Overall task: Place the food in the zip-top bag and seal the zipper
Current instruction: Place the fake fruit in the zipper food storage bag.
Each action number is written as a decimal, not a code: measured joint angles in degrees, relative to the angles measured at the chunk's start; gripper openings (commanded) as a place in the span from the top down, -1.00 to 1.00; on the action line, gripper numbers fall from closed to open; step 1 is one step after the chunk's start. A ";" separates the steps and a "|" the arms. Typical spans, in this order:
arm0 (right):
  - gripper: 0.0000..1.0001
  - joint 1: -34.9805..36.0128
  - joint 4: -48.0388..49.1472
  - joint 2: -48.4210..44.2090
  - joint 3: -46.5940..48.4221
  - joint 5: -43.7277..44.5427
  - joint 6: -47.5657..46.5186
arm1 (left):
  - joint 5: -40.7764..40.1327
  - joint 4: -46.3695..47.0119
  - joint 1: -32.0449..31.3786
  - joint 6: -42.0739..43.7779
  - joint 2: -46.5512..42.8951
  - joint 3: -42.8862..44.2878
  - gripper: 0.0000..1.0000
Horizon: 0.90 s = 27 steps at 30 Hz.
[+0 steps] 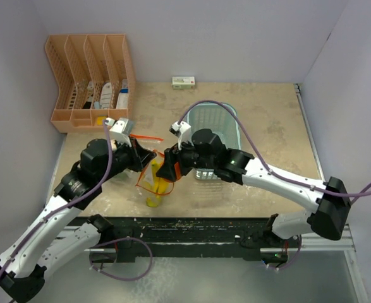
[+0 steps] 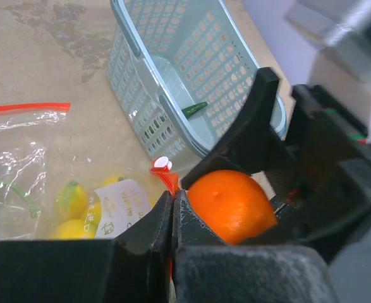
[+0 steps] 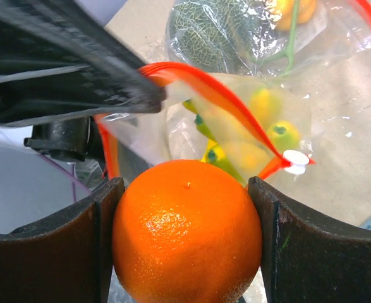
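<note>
1. My right tool (image 3: pixel 186 189) is clamped on the small round orange fruit (image 3: pixel 186 246), one finger on each side. It holds the fruit right at the mouth of the clear zip-top bag with a red zipper rim (image 3: pixel 236 107).
2. My left tool (image 2: pixel 172 211) has its fingers pressed together on the red rim, lifting one lip of the bag off the worktop (image 2: pixel 59 57).
3. The bunch of yellow bananas (image 3: pixel 268 106) is in the bag. The round green netted head (image 3: pixel 213 31) shows through clear film farther back, so I judge it bagged too.
4. The light blue mesh basket (image 2: pixel 131 95) stands just beside the bag. A dark sliver inside it looks like the long green vegetable (image 2: pixel 194 108), mostly hidden and not yet bagged.
5. Risk: the mouth looks narrow for the fruit. Pushing in could snag the rim and drag it out of my left pinch, and the opening would collapse.
6. Risk: if I let go short of the mouth, the fruit drops outside and rolls across the worktop.
7. Risk: the bananas sit close behind the opening and may block the fruit.
8. Risk: my two tools are almost touching, so a careless advance could knock them together. The white zipper slider (image 3: pixel 294 158) is also close enough to catch.
</note>
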 measured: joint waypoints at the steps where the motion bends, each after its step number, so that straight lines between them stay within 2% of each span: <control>1: 0.89 0.35 0.90 1.20 -0.02 0.02 0.57 | -0.13 -0.76 0.00 0.02 -0.98 0.00 1.00; 7: 0.84 4.94 3.17 7.61 1.31 1.64 2.10 | -0.35 -3.61 0.00 0.02 -2.78 0.00 1.00; 9: 0.72 5.99 3.23 8.81 1.84 2.58 2.58 | -0.26 -3.76 0.02 0.00 -2.49 -0.02 1.00; 10: 0.58 6.40 3.21 9.40 2.05 3.32 2.97 | -0.11 -3.85 0.02 0.00 -2.23 -0.09 1.00; 12: 0.01 6.64 3.15 10.16 2.34 4.85 3.72 | 0.02 -4.07 0.00 0.00 -2.14 -0.22 1.00; 14: -0.43 6.69 3.10 10.84 2.69 6.56 4.28 | 0.00 -4.31 0.02 0.00 -2.29 -0.22 1.00; 16: -0.72 6.82 2.91 11.10 2.80 8.26 4.87 | -0.04 -4.55 0.02 0.00 -2.56 -0.26 1.00; 18: -0.90 7.06 2.56 11.10 2.80 10.01 5.53 | -0.04 -4.72 0.00 0.00 -2.80 -0.28 1.00; 20: -1.00 7.15 2.34 11.08 2.86 11.65 6.03 | 0.11 -4.68 0.00 -0.02 -2.93 -0.37 1.00; 27: -0.99 8.48 -2.62 11.15 7.26 16.63 6.12 | -0.13 -4.22 0.07 -0.28 -2.86 -0.98 1.00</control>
